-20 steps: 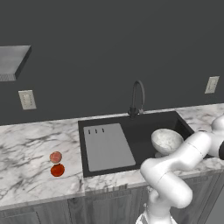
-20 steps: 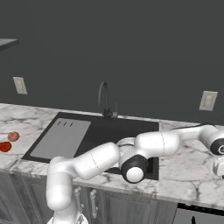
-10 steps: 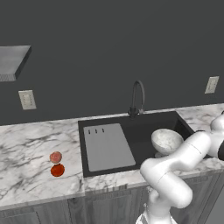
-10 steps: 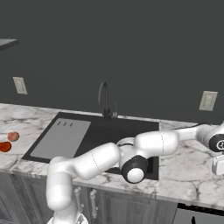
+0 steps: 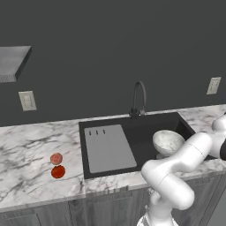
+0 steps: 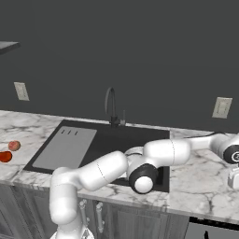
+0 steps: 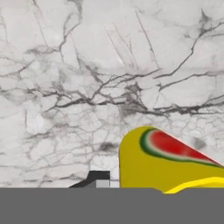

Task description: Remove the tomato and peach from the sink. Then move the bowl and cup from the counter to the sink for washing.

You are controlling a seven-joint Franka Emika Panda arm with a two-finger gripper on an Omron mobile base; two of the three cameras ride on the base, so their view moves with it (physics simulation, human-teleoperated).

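Note:
In the hand view the yellow cup (image 7: pixel 151 168), with a red and green patch on it, stands on the white marble counter (image 7: pixel 87 78). One dark finger tip (image 7: pixel 99 178) sits close against its left wall; the other tip is hidden behind the cup. My gripper (image 6: pixel 233 173) is down at the counter right of the sink (image 5: pixel 145 128), shut on the cup. The speckled pale bowl (image 5: pixel 167 142) lies in the right half of the basin. The peach (image 5: pixel 56 158) and the tomato (image 5: pixel 58 171) rest on the counter left of the sink, the tomato nearer the front edge.
A grey flat panel (image 5: pixel 108 149) covers the sink's left half. The black gooseneck faucet (image 5: pixel 138 99) stands behind the basin. Wall outlets (image 5: pixel 27 100) (image 6: pixel 221 107) sit above the counter. My arm stretches across the sink's front right corner.
The jaws have closed in from wide open onto the cup. The arm, bowl, tomato and peach have stayed where they were.

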